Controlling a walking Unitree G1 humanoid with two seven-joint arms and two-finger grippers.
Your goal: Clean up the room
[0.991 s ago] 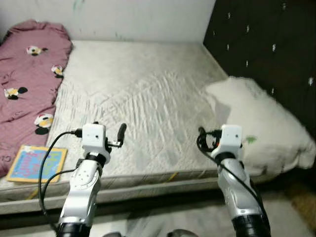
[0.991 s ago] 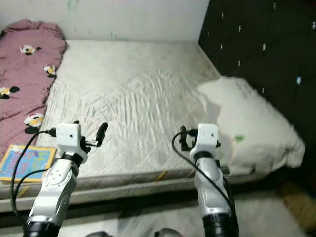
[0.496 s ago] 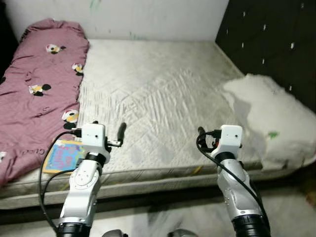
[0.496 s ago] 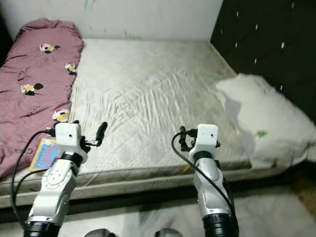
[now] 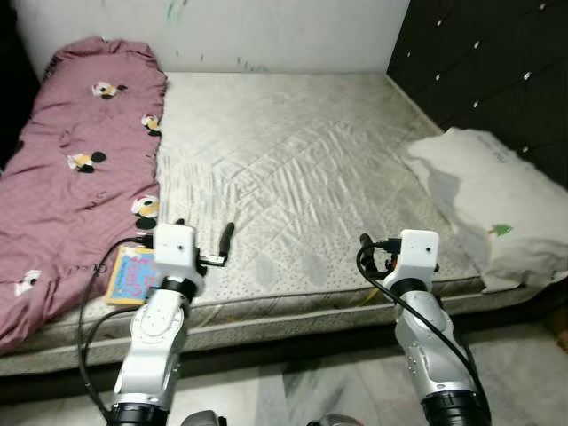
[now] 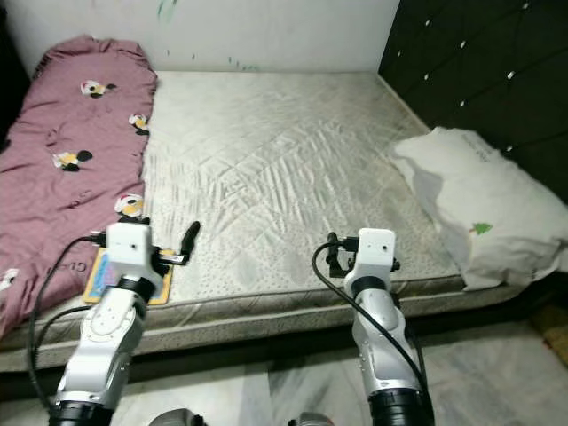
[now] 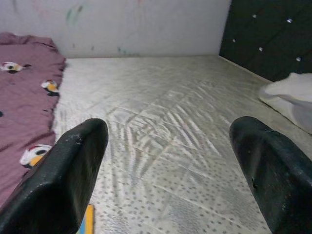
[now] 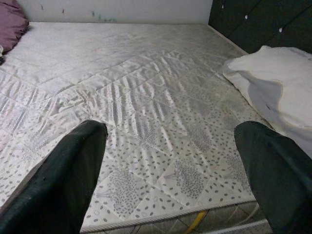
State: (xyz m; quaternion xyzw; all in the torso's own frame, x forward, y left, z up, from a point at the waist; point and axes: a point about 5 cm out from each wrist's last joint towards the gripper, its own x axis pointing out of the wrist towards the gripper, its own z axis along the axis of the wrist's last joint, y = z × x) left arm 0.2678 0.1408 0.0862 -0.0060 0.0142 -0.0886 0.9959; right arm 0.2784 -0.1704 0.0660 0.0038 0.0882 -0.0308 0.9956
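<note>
1. Since a second ago the head camera has swung toward the robot's left: the white pillow (image 5: 484, 200) now sits farther out at 3 o'clock in the head views, and much more of the maroon blanket (image 5: 75, 177) shows at 9 to 10 o'clock. Nothing on the bed itself has shifted.
2. Both arms are raised over the near edge of the bed (image 5: 293, 151). The left gripper (image 7: 170, 170) and the right gripper (image 8: 173, 175) each have their fingers spread wide with nothing between them.
3. Things to tidy: a colourful book (image 5: 133, 275) lies flat at the near edge, at 8 o'clock, just beside the left gripper and touching the blanket's edge; the blanket lies rumpled along the bed's left side; the pillow rests by the dark headboard (image 5: 497, 71).
4. The step in hand looks like lining up on the book.
5. To do it well:
   - step left until the book is squarely under the left gripper;
   - come in low from the near edge;
   - pinch one edge, since a flat book gives little to hold;
   - keep the blanket out of the grasp.
</note>
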